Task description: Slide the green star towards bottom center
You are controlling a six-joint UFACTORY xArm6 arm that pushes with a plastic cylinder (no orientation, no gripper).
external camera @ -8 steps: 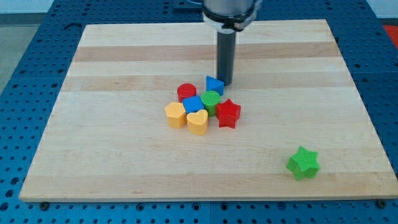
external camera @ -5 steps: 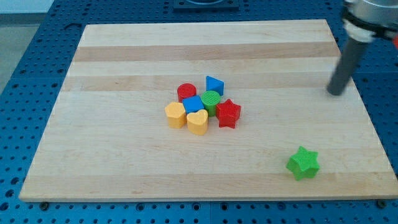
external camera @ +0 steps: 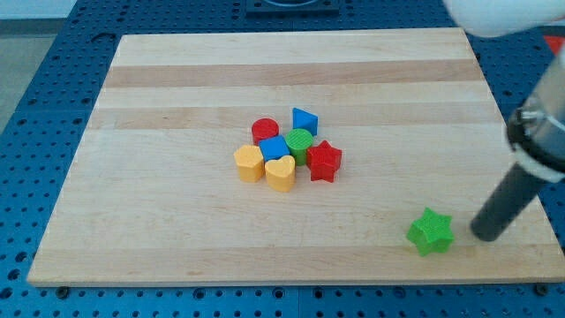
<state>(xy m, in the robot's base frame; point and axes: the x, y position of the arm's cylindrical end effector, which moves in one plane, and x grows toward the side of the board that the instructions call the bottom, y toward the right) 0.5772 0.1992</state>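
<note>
The green star (external camera: 431,231) lies near the view's bottom right of the wooden board (external camera: 177,221). My tip (external camera: 485,236) rests on the board just to the star's right, a small gap apart from it. The dark rod slants up to the view's right edge.
A cluster sits at the board's middle: red cylinder (external camera: 265,131), blue triangle (external camera: 305,120), green cylinder (external camera: 299,142), blue cube (external camera: 274,148), red star (external camera: 324,161), yellow hexagon (external camera: 249,163) and yellow heart (external camera: 281,173). The board's right edge (external camera: 521,177) is close to my tip.
My tip has swept from beside the blue triangle out to the board's right edge, then down to just right of the green star. No block has moved.
</note>
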